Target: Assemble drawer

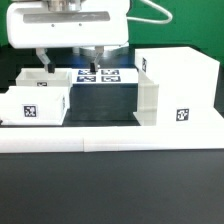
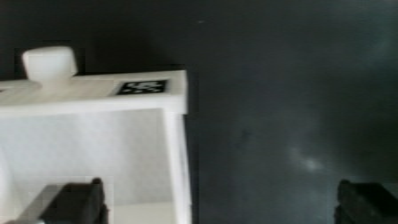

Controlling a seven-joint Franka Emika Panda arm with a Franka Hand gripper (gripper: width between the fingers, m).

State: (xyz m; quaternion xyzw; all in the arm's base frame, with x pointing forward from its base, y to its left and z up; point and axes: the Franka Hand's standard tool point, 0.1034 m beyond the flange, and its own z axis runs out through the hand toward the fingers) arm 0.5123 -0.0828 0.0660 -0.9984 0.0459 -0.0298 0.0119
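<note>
Wrist view | tool (image 2: 217, 203) wide open (gripping nothing) | straddles tray (image 2: 80, 97) wall

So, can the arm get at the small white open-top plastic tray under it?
Probably yes: its jaws stand open astride one wall of the small white open-top plastic tray, with nothing between.

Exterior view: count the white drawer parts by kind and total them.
Large white plastic cube-like case: 1
Small white plastic open-top trays: 2, one at the exterior view's left, one behind it
Total: 3
</note>
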